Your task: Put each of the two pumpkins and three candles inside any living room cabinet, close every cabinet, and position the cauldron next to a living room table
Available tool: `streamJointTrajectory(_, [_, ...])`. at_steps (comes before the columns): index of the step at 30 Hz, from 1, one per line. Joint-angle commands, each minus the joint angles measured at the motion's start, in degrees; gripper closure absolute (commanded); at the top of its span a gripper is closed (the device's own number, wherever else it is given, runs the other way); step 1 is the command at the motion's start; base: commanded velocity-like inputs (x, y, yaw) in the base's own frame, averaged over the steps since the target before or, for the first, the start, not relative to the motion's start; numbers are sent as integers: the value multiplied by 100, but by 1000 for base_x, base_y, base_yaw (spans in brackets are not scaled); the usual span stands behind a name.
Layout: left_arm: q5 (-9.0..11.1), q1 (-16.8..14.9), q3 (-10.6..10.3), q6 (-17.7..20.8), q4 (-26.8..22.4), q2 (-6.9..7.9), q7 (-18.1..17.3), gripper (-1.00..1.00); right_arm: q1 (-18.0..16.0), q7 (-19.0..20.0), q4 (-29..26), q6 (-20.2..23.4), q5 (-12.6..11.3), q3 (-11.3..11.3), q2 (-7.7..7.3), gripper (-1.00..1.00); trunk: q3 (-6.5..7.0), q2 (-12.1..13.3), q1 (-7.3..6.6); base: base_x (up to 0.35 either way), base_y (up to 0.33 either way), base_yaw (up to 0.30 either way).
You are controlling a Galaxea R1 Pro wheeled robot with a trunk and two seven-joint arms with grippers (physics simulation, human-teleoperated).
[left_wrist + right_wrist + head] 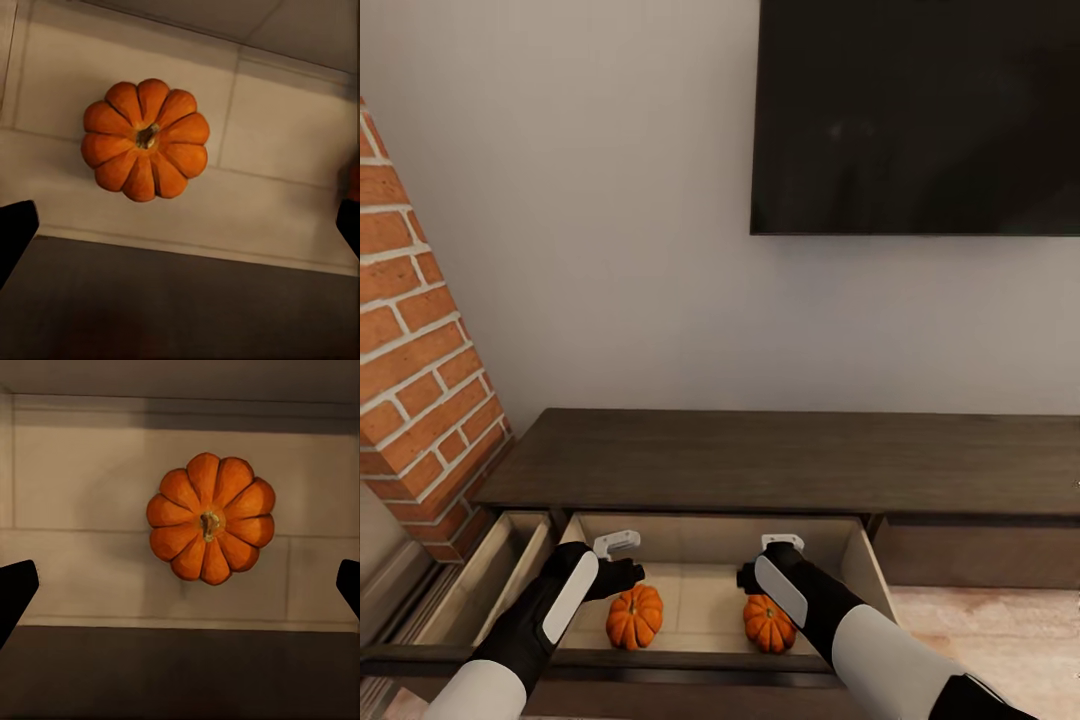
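The dark-brown cabinet point(790, 460) has its middle drawer pulled out, showing a pale beige inside. Two orange ribbed pumpkins rest on the drawer floor, one at the left point(634, 616) and one at the right point(769, 623). My left gripper point(622, 560) hovers open just above the left pumpkin point(145, 139), not touching it. Over the right pumpkin point(210, 519) my right gripper point(765, 560) hangs open, also apart from it. In each wrist view the dark fingertips point(15, 232) point(15, 589) stand wide apart with nothing between them. The candles, cauldron and table are out of view.
A second drawer point(490, 570) stands open to the left of the middle one. A brick column point(420, 370) rises at the left, close to the cabinet's end. A dark TV point(915, 115) hangs on the wall above. Wooden floor point(1000, 640) lies at the right.
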Motion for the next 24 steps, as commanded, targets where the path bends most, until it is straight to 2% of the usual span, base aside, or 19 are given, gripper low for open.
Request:
streamJointTrajectory(1, [60, -3, -21, 11, -9, 7, 56, -100, -6, -48, -18, 7, -54, 34, -4, -100, 13, 39, -24, -23, 0, 0])
streamJointTrajectory(24, [60, -3, -20, 12, -11, 6, 50, -100, -7, -5, -35, -102, -60, 25, -21, -100, 426, 961, -529, -28, 0, 0])
